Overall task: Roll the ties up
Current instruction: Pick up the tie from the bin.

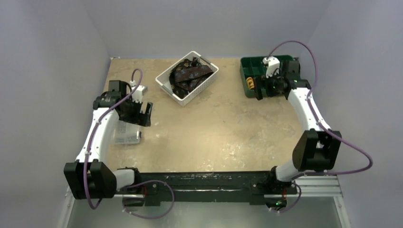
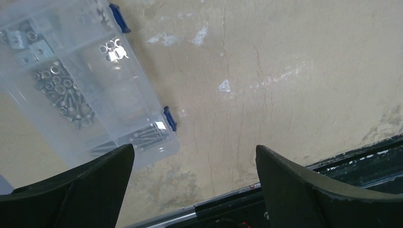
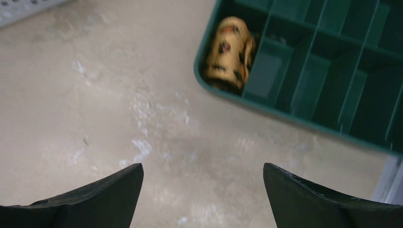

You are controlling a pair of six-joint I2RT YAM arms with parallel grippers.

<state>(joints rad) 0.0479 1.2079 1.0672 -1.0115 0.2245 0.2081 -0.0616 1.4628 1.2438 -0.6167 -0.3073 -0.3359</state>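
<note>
- Ties (image 1: 191,75) heaped in white basket (image 1: 187,99), table's 12 o'clock.
- Green divided tray (image 3: 285,114) at 2 o'clock, with a yellowish patterned roll (image 3: 228,50) in its corner cell.
- Clear screw box (image 2: 71,71) at 9 o'clock.
- Left gripper (image 2: 195,152) hovers beside the box, jaws wide, empty.
- Right gripper (image 3: 203,168) hovers off the tray's edge, jaws wide, empty.

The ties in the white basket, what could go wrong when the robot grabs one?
The dark patterned fabric ties lie heaped together in the white mesh plastic basket, so pulling one might drag out others or tip the basket. The open left gripper hangs near the clear plastic box of screws and could knock it.
</note>
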